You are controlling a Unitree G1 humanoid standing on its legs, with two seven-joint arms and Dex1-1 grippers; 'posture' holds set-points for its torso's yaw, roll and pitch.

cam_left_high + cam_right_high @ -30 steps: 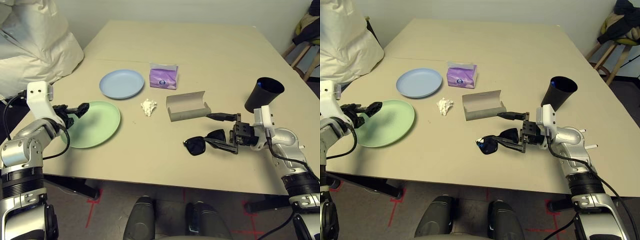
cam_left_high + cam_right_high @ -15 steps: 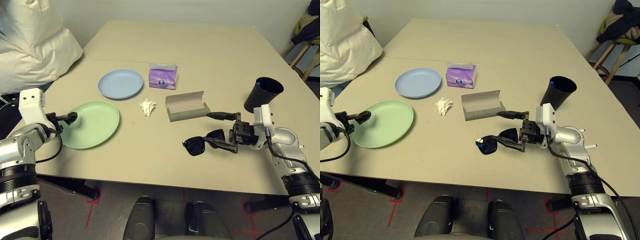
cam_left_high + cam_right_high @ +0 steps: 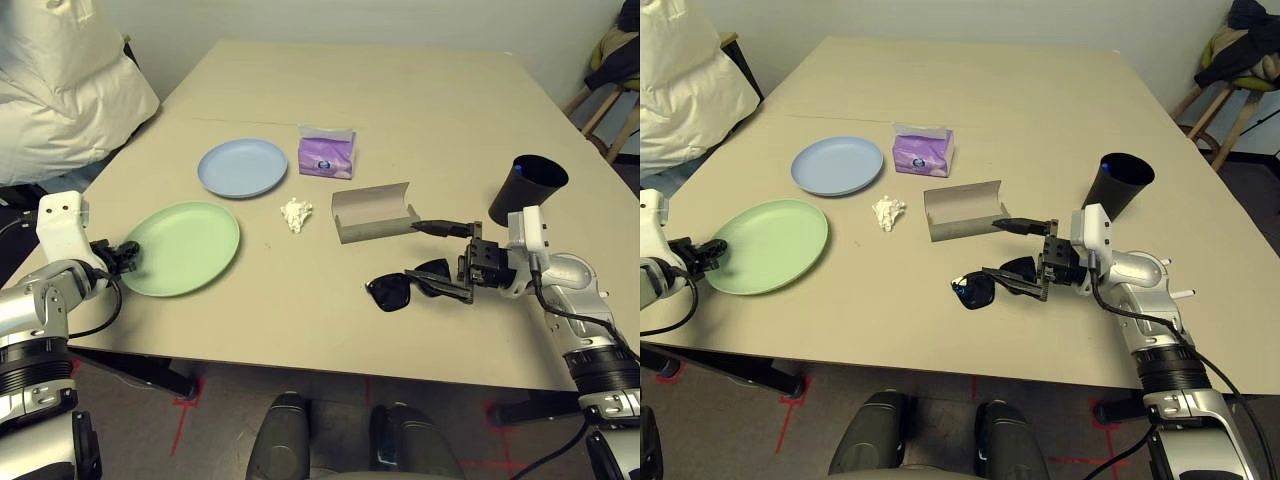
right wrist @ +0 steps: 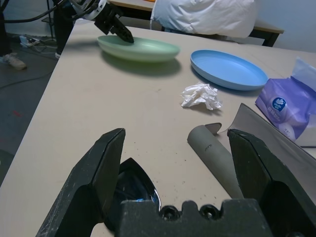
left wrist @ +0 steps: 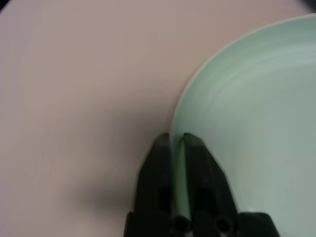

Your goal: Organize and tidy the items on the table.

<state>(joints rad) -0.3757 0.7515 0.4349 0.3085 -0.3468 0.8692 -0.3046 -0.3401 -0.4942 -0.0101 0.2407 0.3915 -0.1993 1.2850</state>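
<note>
My left gripper [image 3: 125, 252] is shut on the left rim of the pale green plate [image 3: 185, 248]; in the left wrist view its fingers [image 5: 195, 158] pinch that rim [image 5: 180, 118]. The light blue plate [image 3: 242, 167] lies behind it. A crumpled white tissue [image 3: 296, 214] sits mid-table beside the open grey-brown glasses case [image 3: 375, 210]. My right gripper [image 3: 440, 258] stands open around the right end of the black sunglasses [image 3: 398, 289], a lens [image 4: 136, 185] showing between its fingers. The black cup [image 3: 527, 188] stands behind that arm.
A purple tissue pack [image 3: 327, 152] stands behind the case. A white padded bundle [image 3: 60, 90] lies off the table's left side. A stool with clothes [image 3: 612, 70] is at the far right. The table [image 3: 400, 90] stretches bare beyond its seam.
My left gripper drew back across the green plate to its left rim and shut on it. The right gripper stayed open over the sunglasses.
</note>
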